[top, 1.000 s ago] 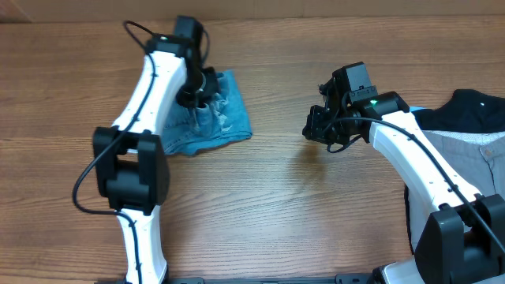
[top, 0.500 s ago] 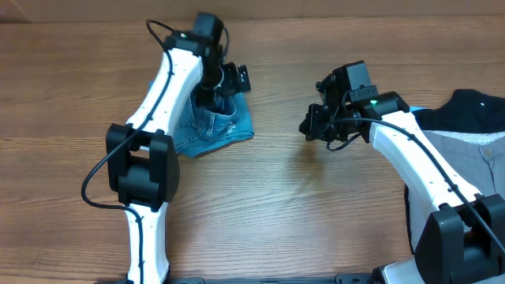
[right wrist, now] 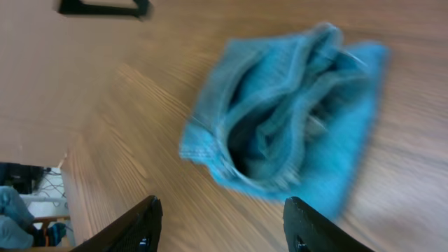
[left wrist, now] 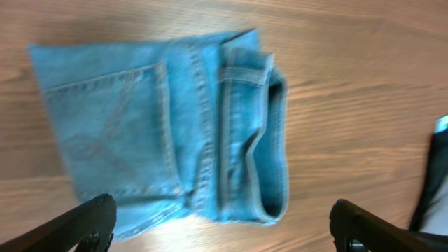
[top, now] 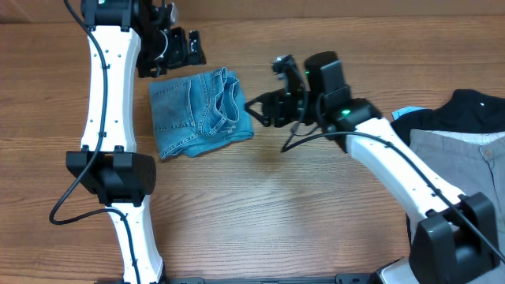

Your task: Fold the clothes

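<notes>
A: Where are the jeans (top: 201, 110)?

B: Folded into a compact bundle, lying flat on the wooden table (top: 276, 205), left of centre. A stitched back pocket faces up, and the waistband layers stack along the bundle's right side.

A: And the left gripper (top: 177, 49)?

B: It hangs off the far edge of the bundle, fingers spread wide with nothing between them. Its wrist camera looks straight down on the denim.

A: The right one?

B: The right gripper (top: 264, 110) hovers above the table, near the right edge of the jeans. Its jaws are parted too and hold nothing. The wrist view is blurred, but no fingertip touches the cloth.

A: Anything else on the table?

B: A black garment (top: 473, 110) and a grey garment (top: 458, 158) lie at the far right edge, well apart from the jeans. The grey one lies partly over the black.
</notes>
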Controlling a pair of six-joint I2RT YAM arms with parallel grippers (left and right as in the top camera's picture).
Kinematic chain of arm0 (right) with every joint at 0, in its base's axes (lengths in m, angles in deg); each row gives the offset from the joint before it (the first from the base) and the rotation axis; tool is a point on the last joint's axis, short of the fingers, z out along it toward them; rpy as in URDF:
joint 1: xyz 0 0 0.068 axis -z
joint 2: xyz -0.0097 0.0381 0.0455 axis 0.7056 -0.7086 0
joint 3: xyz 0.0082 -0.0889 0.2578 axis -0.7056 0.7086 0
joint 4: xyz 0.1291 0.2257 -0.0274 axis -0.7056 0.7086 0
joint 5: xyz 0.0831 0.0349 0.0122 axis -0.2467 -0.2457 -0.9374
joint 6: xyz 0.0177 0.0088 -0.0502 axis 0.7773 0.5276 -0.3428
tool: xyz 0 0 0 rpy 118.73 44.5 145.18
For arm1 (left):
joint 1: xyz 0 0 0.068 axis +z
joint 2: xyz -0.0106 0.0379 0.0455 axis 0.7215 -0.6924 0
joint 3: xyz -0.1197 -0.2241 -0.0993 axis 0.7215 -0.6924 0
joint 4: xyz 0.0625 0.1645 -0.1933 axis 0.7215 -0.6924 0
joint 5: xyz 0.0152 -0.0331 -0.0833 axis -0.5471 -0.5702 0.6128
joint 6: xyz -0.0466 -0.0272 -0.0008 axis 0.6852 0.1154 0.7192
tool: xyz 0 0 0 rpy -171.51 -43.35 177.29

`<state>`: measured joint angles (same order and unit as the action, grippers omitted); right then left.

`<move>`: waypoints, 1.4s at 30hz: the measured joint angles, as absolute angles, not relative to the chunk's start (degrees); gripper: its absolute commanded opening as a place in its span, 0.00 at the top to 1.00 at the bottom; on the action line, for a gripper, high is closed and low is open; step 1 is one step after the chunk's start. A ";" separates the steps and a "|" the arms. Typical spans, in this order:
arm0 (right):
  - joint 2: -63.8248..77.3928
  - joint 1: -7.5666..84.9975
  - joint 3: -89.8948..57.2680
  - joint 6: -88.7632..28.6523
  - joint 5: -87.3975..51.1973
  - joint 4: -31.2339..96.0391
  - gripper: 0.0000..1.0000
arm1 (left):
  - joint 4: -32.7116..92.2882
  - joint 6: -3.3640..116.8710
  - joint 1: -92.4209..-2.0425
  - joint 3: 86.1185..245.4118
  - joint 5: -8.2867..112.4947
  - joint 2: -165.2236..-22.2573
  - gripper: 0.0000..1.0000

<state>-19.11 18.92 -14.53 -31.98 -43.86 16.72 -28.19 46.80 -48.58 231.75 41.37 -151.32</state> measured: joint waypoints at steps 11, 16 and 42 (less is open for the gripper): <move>-36.53 12.59 -14.44 -27.02 -42.85 3.30 0.80 | -32.56 39.45 -47.42 231.75 35.30 -151.34 0.02; -37.27 12.56 -14.36 -25.75 -43.01 4.41 0.96 | -32.58 37.79 -47.42 231.60 34.03 -151.34 0.06; -28.96 24.91 -14.31 -15.32 -42.22 25.16 0.90 | -5.24 33.84 -47.42 190.27 36.91 -151.43 0.55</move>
<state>-28.96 24.91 -14.31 -15.32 -42.22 25.16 -5.24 33.84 -47.42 190.27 36.91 -151.43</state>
